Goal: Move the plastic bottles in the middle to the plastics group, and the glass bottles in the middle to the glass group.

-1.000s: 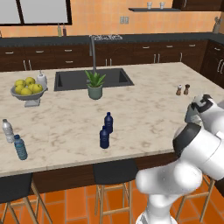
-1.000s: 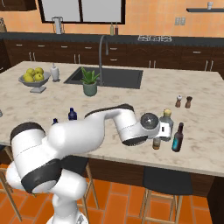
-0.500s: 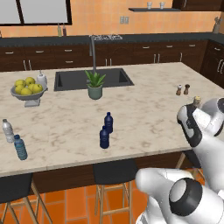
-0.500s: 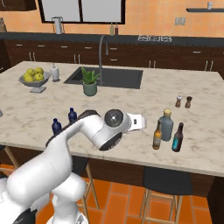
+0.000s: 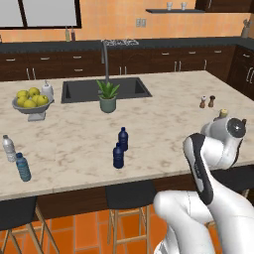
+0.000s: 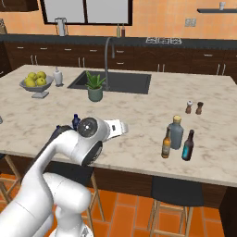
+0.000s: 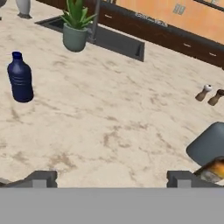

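Here we see the tool (image 7: pixel 112 178) with its jaws spread wide and nothing between them, above the beige marble tabletop (image 7: pixel 122 113). Near the front edge, two stubby navy-blue plastic bottles (image 5: pixel 120 148) stand close together mid-tabletop. At the right, the slim amber-brown glass bottle (image 6: pixel 166 143) stands just beside the squat blue-grey flask (image 6: pixel 175 132) and the dark teal bottle (image 6: pixel 187 145). Farther back sits a potted green plant (image 7: pixel 75 27).
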